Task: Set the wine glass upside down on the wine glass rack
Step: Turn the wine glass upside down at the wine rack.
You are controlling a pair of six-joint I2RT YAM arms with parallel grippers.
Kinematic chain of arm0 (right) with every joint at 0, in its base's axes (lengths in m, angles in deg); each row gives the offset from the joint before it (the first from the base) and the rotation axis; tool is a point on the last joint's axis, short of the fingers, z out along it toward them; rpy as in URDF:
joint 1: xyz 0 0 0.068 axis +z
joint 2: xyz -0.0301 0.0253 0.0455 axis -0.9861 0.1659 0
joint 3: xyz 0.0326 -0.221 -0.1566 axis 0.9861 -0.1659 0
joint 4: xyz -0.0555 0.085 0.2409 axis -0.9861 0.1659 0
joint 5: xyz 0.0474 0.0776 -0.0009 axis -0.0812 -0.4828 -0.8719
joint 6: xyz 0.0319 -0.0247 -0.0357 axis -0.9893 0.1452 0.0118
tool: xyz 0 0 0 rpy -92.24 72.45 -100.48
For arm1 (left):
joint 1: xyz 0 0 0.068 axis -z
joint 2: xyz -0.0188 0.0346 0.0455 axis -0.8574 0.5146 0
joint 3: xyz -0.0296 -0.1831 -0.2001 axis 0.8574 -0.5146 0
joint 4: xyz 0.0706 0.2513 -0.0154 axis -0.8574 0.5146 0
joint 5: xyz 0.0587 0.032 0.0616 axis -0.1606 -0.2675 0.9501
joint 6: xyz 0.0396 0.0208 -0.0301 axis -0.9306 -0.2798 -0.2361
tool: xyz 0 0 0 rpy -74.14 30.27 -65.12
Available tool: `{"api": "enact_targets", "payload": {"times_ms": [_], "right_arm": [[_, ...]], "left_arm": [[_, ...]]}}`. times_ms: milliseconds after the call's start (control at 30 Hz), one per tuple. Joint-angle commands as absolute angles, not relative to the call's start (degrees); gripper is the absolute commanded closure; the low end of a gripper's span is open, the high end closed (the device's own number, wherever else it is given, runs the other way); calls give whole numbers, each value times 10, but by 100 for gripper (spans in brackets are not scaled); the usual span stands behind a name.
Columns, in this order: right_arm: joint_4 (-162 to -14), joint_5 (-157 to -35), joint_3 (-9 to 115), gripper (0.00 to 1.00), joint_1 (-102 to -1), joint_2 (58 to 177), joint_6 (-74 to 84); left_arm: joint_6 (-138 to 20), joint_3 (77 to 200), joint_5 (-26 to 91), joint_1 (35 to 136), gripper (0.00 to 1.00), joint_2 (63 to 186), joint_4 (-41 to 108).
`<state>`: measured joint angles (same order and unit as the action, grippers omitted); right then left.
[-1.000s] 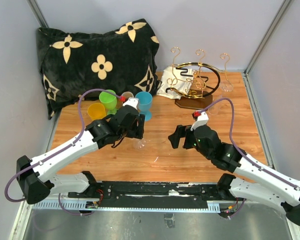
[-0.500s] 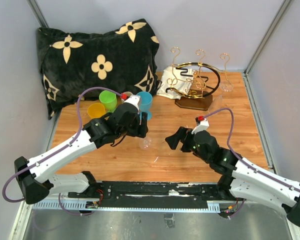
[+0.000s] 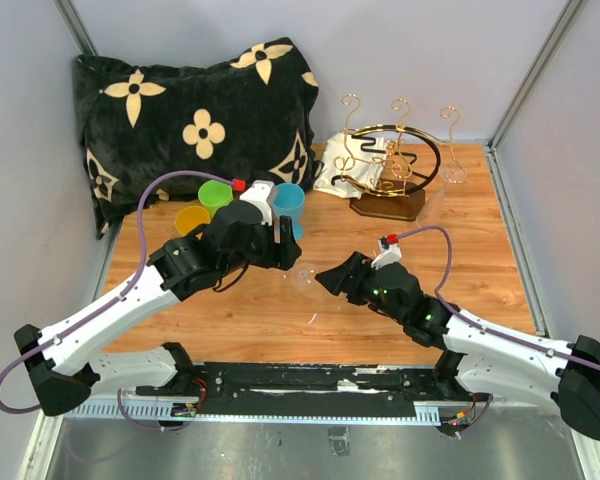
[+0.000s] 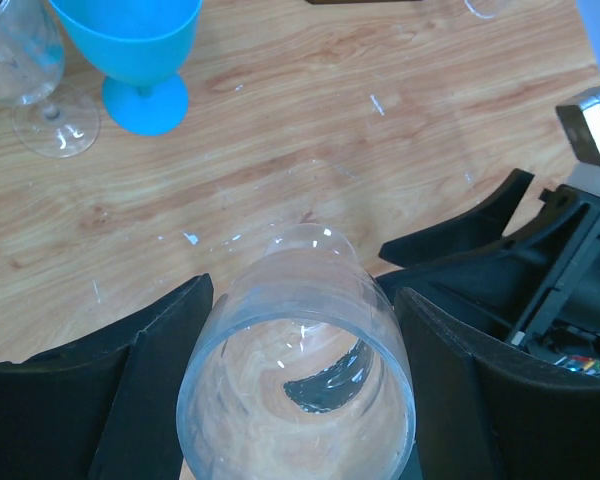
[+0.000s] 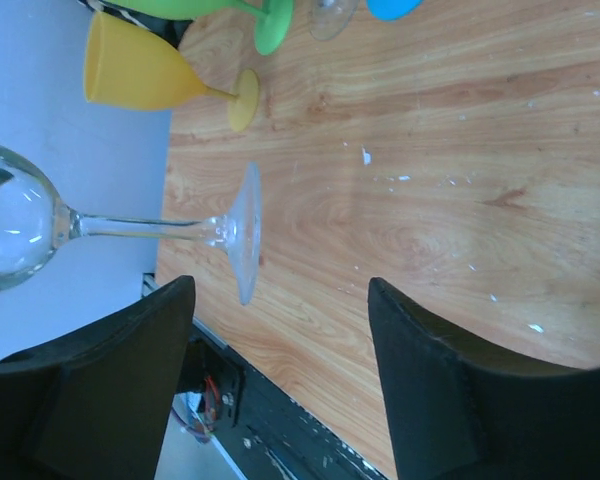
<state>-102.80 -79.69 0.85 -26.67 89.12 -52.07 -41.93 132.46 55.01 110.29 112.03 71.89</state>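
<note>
– Handing the wine glass (image 3: pixel 300 275) across, by the look of it? It lies on its side in the air above the middle of the tabletop (image 3: pixel 400 245), bowl toward the left arm, foot toward the right.
– That is my reading: a transfer between the arms, ahead of any hanging. The wine glass rack (image 3: pixel 390 170) stands at the far right of the tabletop, well apart from the glass.
– What does the left gripper (image 4: pixel 302 290) have?
– It is clamped on the bowl, a finger on each side, the rim facing its own camera. The jaws sit fairly wide because the bowl is wide.
– And the right gripper (image 5: pixel 280 285)?
– Spread apart, holding nothing. In its wrist view the foot sits just at the mouth of the fingers, by the left finger's tip, with the stem running off to the left, outside them. No contact that I can see.
– So what next?
– I judge it should ease forward until the stem lies between its fingers and close gently there, and only then should the left let go. After that the glass wants turning bowl-down and its foot slid into the rack's gold wire. The stem looks thin and slick, so an off-centre pinch could twist it.
</note>
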Motion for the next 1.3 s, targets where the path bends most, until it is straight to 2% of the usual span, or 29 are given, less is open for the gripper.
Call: {"api": "enact_targets", "payload": {"times_ms": [0, 333, 633, 867, 1067, 1133, 1267], "right_arm": [[-1116, -797, -4, 32, -259, 907, -567], [-1263, -833, -38, 52, -269, 958, -617], [-1287, -827, -33, 58, -274, 963, -591], [-1287, -822, -35, 67, -277, 956, -571], [-1288, -815, -39, 88, -278, 946, -550], [-1287, -810, -41, 98, -278, 939, -541], [-1276, -799, -44, 99, -278, 920, -529]], "left_arm": [[-407, 1345, 539, 1110, 85, 1099, 674], [-388, 1331, 515, 1110, 85, 1077, 644], [-379, 1323, 500, 1110, 85, 1074, 634], [-376, 1323, 499, 1110, 85, 1074, 631], [-368, 1317, 497, 1109, 85, 1070, 621], [-365, 1313, 496, 1109, 84, 1069, 619], [-359, 1307, 497, 1110, 76, 1064, 618]]}}
